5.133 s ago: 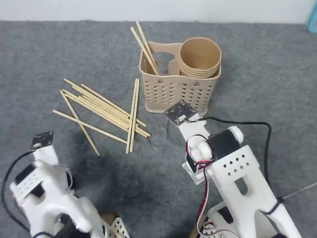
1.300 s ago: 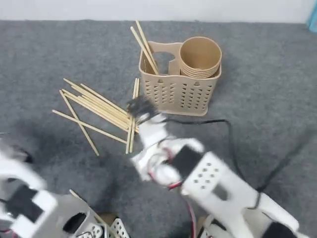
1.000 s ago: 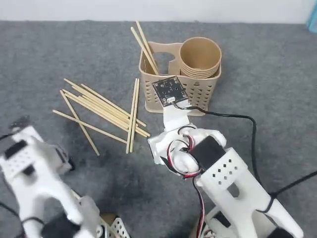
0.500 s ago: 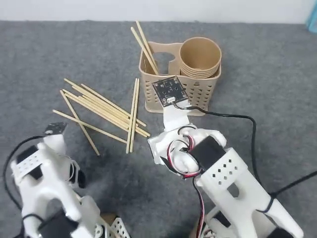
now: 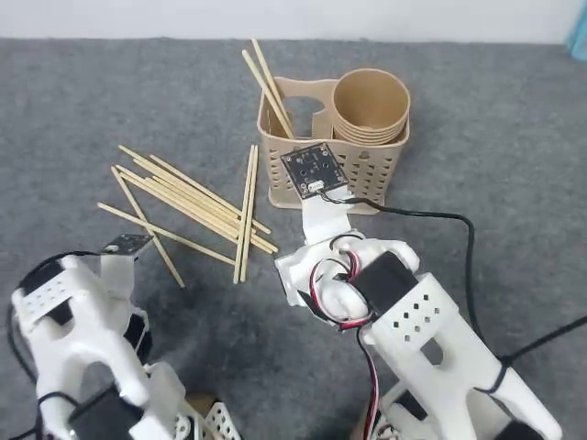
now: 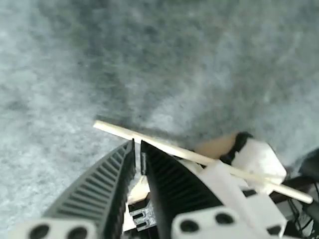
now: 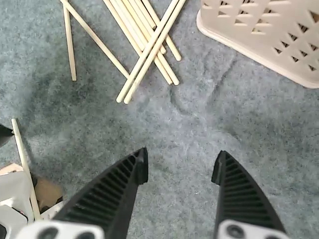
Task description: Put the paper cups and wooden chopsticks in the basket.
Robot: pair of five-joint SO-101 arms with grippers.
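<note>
Chopsticks (image 5: 188, 200) lie in a messy pile on the grey carpet (image 5: 514, 183), just left of the basket (image 5: 332, 170) when I look down from above. The basket stands upright at the far side of the carpet. It is tan with small holes in its walls. A stack of brown cups (image 5: 371, 103) sits in its right half, and a few sticks (image 5: 267, 84) lean out of its left half. The right gripper (image 7: 180, 167) hangs over bare carpet in front of the basket, near the pile's closest ends. Its fingers are wide apart and there is nothing between them. The left gripper (image 6: 137, 145) is down at the near left corner, well apart from the basket. Its fingers are pressed together on one chopstick (image 6: 199, 158), close to one end of it. That chopstick lies crosswise to the fingers, and its long part runs back over the arm's white body.
</note>
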